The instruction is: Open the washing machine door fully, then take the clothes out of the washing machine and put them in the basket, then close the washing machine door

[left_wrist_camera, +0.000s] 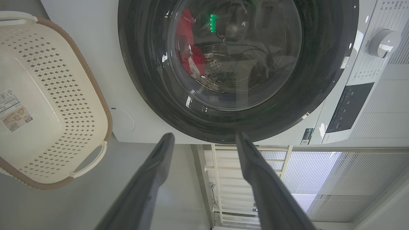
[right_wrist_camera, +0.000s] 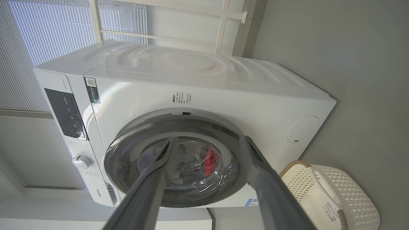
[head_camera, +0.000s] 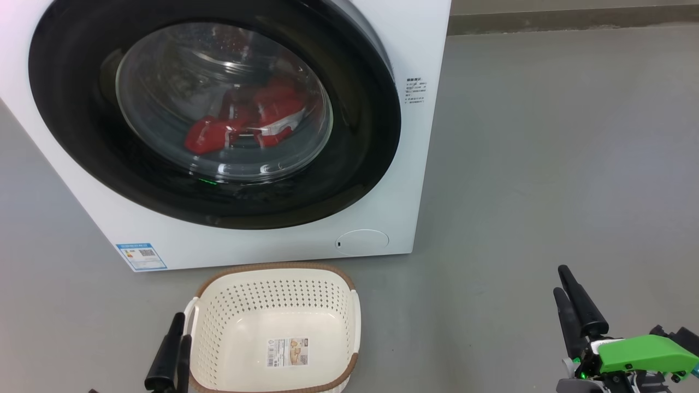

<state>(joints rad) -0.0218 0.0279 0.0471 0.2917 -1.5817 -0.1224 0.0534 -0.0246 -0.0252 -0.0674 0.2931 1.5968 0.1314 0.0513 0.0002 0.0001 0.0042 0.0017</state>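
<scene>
The white washing machine (head_camera: 262, 245) stands at the upper left of the head view. Its round door (head_camera: 71, 114) with the glossy black rim lies over the opening; I cannot tell if it is latched. Behind the glass, the red clothes (head_camera: 218, 136) with white trim rest in the drum. On the floor just before the machine sits the cream basket (head_camera: 273, 268), holding nothing but its paper label. My left gripper (head_camera: 182, 327) is beside the basket's left handle, and its fingers (left_wrist_camera: 159, 159) stand open, holding nothing. My right gripper (head_camera: 560, 280) is far right over bare floor, open (right_wrist_camera: 209, 140) too.
Grey floor (head_camera: 546, 164) stretches wide to the right of the machine. A small round flap (head_camera: 361, 241) and a blue label (head_camera: 141, 256) mark the machine's lower front. Its knob (left_wrist_camera: 385, 41) and dark panel sit above the door. A window with blinds (right_wrist_camera: 48, 32) lies behind.
</scene>
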